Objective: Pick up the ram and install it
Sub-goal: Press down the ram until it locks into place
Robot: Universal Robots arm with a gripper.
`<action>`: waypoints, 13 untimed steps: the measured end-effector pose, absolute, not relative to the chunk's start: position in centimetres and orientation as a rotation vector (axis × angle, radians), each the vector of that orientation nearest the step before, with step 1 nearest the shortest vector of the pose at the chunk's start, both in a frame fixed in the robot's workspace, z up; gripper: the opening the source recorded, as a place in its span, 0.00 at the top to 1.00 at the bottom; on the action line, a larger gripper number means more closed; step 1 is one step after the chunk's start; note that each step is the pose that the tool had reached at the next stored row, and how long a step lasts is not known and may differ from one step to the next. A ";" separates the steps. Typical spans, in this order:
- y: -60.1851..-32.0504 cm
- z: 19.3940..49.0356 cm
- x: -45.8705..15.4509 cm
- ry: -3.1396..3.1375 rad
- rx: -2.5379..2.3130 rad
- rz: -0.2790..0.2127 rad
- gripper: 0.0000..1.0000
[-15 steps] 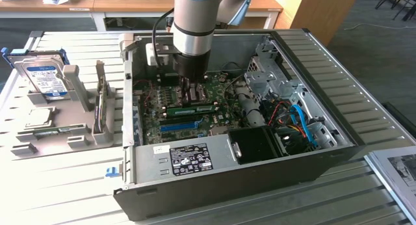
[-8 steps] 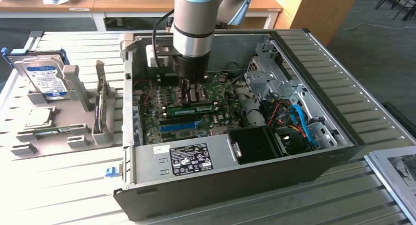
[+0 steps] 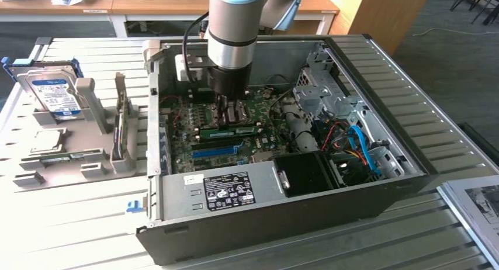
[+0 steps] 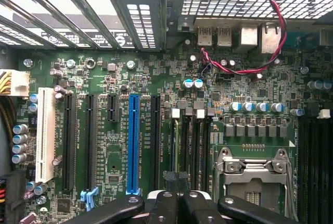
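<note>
- The long green circuit-board ram stick (image 3: 232, 131) lies flat-edged on the green motherboard (image 3: 257, 146) inside the open black computer case (image 3: 374, 206). Its long axis runs parallel to the blue plastic slot (image 3: 214, 150), just beside it.
- The black gripper (image 3: 227, 113) stands directly above the ram with its fingers pressed together; whether it touches the ram is unclear.
- The case walls hem it in.

the arm (image 3: 231, 24) is seen coming straight down from the top of the exterior view, its grey tube and blue joint cover held upright, with the black wrist section below. a black cable is run down along its side on the exterior view's left. the gripper (image 3: 227, 109) is pointed vertically downward. the fingers (image 4: 179, 203) are pressed together, with no gap left between them.
</note>
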State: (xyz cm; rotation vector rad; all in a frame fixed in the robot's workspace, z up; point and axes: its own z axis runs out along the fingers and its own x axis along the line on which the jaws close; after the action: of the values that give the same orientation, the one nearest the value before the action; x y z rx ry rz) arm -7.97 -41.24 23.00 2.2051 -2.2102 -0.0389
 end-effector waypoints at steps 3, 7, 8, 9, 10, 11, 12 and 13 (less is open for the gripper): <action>-41.2 22.9 -8.0 -2.210 2.205 -0.038 0.90; -41.3 22.7 -8.0 -2.210 2.205 -0.038 0.90; -41.3 22.7 -8.0 -2.210 2.205 -0.038 0.90; -41.3 22.7 -8.0 -2.210 2.205 -0.038 0.90; -41.3 22.7 -8.0 -2.210 2.205 -0.038 0.90; -41.3 22.7 -8.0 -2.210 2.205 -0.038 0.90; -41.3 22.7 -8.0 -2.210 2.205 -0.038 0.90; -41.3 22.7 -8.0 -2.210 2.205 -0.038 0.90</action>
State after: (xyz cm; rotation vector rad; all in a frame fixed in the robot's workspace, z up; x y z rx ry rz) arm -7.97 -41.27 22.72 2.2051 -2.2103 -0.0382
